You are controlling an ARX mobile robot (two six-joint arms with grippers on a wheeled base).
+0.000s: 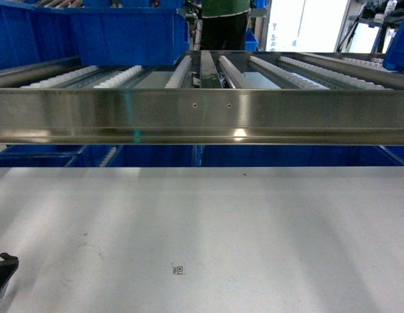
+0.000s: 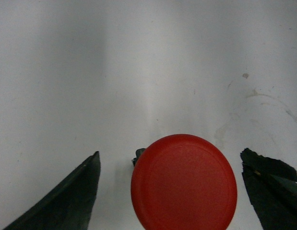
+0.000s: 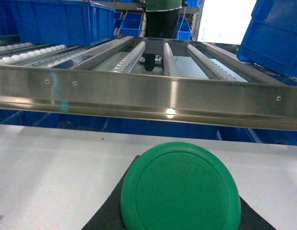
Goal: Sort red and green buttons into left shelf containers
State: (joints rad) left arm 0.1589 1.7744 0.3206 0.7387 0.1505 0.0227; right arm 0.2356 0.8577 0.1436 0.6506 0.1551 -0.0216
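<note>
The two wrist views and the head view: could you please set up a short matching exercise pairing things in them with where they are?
Things:
1. red button
2. green button
3. blue bin
4. small printed code mark

Places:
A. on the roller shelf, upper left of the head view
B. between the left gripper's dark fingers, over the white table
C. on the white table top, near its front
D. in front of the right wrist camera, facing the steel shelf rail

Pairs: 1-B, 2-D, 3-A, 4-C
</note>
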